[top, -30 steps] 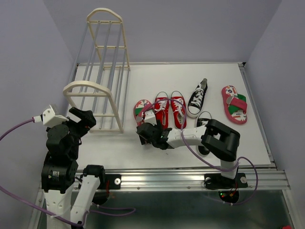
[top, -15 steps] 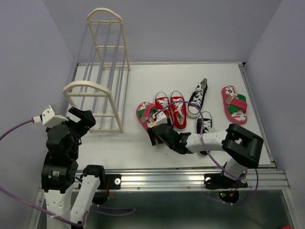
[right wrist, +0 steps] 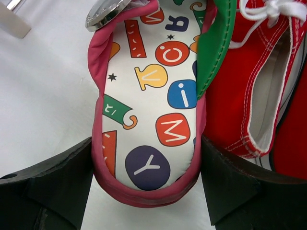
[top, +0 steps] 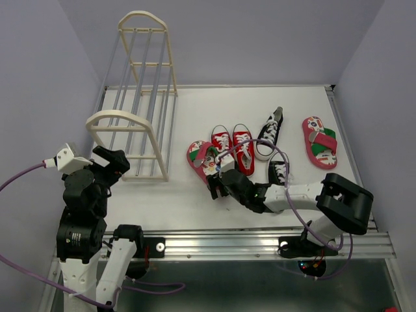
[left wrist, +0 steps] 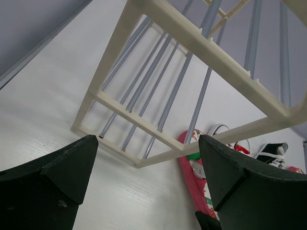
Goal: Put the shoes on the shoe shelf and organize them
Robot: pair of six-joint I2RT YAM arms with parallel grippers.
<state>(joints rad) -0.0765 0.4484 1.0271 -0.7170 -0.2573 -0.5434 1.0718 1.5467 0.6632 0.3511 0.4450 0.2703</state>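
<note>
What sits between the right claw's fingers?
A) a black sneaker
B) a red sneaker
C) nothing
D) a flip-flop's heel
D: in the right wrist view the flip-flop lies with its patterned heel between the fingers of the right claw, and a red sneaker is just outside them.

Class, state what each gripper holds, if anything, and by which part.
Left gripper: nothing. Right gripper grips the heel of the patterned flip-flop.
</note>
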